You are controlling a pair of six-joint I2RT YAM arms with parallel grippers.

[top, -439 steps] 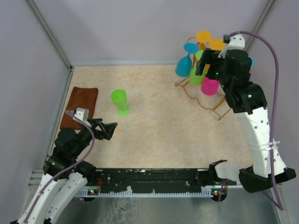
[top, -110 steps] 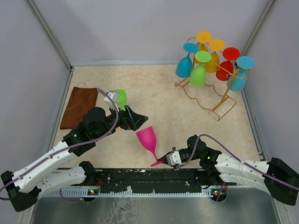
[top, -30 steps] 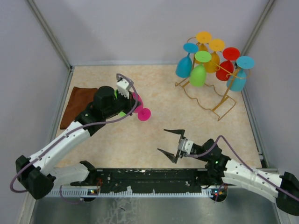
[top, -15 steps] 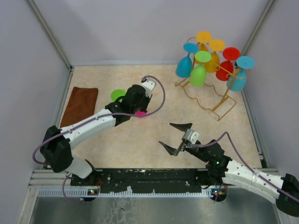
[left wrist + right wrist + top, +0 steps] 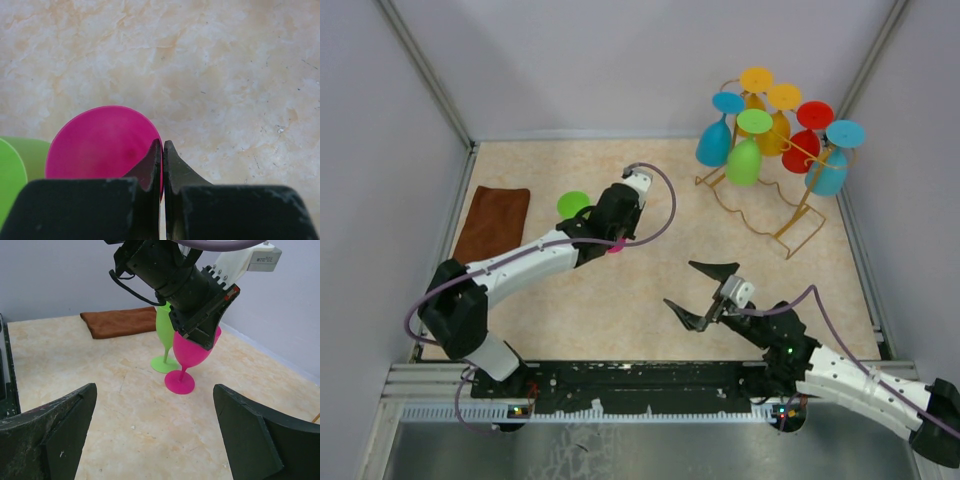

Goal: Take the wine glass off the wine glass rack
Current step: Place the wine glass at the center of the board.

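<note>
**Top view**
- Golden-yellow wire wine glass rack point(image 5: 802, 218): far right corner, close to the right wall. Inverted blue, green, orange and red plastic glasses point(image 5: 745, 160) hang on it.
- Beige marbled tabletop point(image 5: 620, 310): open floor lies between the rack and both my arms. Grey walls close the left, far and right sides.
- My left gripper point(image 5: 615, 240): stretched to mid-table, left of centre. It hides nearly all of the pink plastic wine glass point(image 5: 617, 246), which shows only as a sliver, well apart from the rack.
- Lime-green plastic wine glass point(image 5: 573, 205): just to the left of the pink one.
- Brown folded cloth point(image 5: 492, 222): against the left wall.
- My right gripper point(image 5: 703, 292): near side, right of centre, jaws spread wide and holding nothing.

**Left wrist view**
- Left gripper point(image 5: 162, 150): fingers pressed together on the rim of the pink bowl point(image 5: 102, 142).
- The green glass point(image 5: 12, 165) is cut off at the left edge. The stems are hidden.

**Right wrist view**
- The pink glass point(image 5: 192, 355) is upright, pinched at the rim by the left gripper point(image 5: 197, 325), with its foot down at the tabletop. I cannot tell if the foot rests on it.
- The green glass point(image 5: 167, 335) is just behind the pink one, and the cloth point(image 5: 120, 321) lies farther off.
- My right fingers point(image 5: 50, 440) are cut off at the frame bottom.
</note>
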